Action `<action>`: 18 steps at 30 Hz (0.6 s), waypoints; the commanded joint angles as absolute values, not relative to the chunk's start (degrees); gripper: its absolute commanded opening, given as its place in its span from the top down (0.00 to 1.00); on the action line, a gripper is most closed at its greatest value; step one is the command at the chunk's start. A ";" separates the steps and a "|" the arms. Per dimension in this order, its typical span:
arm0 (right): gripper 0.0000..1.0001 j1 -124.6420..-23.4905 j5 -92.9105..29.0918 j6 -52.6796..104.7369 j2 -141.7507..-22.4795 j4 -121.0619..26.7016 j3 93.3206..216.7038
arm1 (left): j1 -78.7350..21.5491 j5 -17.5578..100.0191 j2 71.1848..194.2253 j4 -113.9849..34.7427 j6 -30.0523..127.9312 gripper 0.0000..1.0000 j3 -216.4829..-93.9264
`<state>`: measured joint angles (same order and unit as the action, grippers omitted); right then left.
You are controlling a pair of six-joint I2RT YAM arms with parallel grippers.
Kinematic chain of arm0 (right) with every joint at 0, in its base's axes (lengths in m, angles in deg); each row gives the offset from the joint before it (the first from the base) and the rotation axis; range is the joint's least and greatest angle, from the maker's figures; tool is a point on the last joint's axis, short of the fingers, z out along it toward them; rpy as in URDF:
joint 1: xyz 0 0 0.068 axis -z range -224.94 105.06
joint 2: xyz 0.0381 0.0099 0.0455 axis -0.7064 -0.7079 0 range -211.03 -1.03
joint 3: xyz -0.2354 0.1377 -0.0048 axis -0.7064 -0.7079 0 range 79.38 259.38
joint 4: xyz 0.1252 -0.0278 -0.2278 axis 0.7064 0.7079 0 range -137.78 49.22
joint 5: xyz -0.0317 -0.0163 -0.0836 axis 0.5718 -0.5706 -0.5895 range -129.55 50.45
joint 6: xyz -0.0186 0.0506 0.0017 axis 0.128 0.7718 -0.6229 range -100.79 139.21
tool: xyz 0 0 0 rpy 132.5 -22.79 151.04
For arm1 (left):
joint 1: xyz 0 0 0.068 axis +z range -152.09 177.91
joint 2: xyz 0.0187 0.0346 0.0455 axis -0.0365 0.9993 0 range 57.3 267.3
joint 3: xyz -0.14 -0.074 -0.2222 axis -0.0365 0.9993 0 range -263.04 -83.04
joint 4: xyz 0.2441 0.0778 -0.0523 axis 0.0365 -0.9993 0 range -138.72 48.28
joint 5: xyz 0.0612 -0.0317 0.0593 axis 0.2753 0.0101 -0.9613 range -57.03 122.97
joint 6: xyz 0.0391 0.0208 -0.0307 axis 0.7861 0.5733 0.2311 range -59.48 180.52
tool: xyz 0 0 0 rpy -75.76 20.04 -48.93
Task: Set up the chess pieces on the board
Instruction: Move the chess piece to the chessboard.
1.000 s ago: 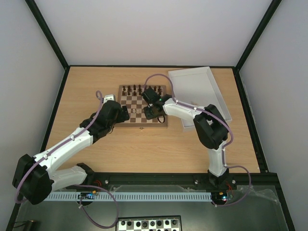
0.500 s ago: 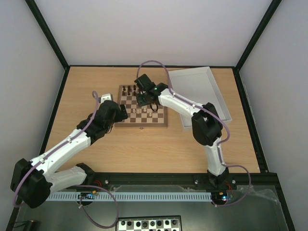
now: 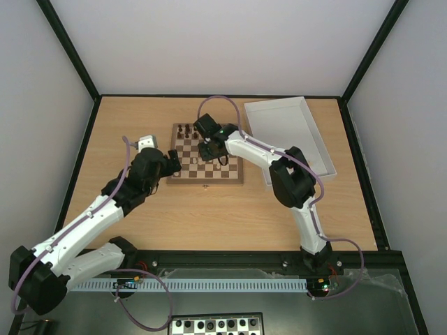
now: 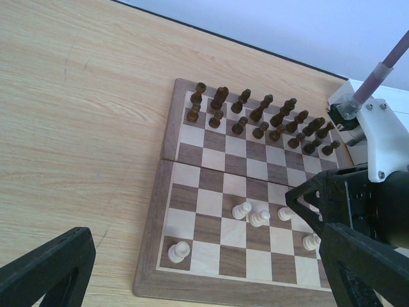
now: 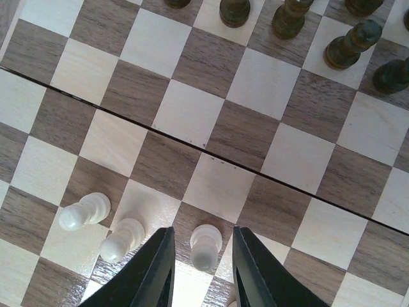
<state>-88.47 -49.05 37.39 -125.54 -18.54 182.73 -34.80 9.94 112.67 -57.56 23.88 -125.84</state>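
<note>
The board (image 3: 206,179) lies mid-table, with dark pieces (image 3: 192,130) lined along its far edge. Several pale chess pieces (image 4: 259,218) stand scattered on its near half, one (image 4: 179,251) alone in the near left corner. My right gripper (image 3: 209,150) hangs low over the board (image 5: 185,115). It is open, its fingers (image 5: 153,272) straddling a pale pawn (image 5: 206,246) with a gap on each side. Two more pale pieces (image 5: 121,238) stand just left of it. My left gripper (image 3: 173,164) is wide open and empty (image 4: 208,256) at the board's left edge (image 4: 166,128).
A white tray (image 3: 279,118) sits tilted to the right of the board. A black-and-white checkered board (image 3: 216,324) lies below the arm bases. The right arm's body (image 4: 377,204) reaches over the board's right side in the left wrist view.
My right gripper has moved left across the board and its jaws have narrowed around a pale pawn. My left arm has drawn back a little to the left.
</note>
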 commanded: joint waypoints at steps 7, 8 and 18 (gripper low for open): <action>0.74 -88.88 -48.10 37.33 -126.02 -16.19 180.57 | -34.51 8.96 112.73 -58.03 23.13 0.01 -123.83; 0.74 -88.86 -48.08 37.32 -126.07 -16.34 180.41 | -34.49 8.91 112.94 -57.95 23.14 0.00 -123.86; 0.80 -88.82 -47.74 37.15 -126.62 -16.50 180.32 | -34.41 8.76 113.59 -57.63 23.19 0.00 -123.72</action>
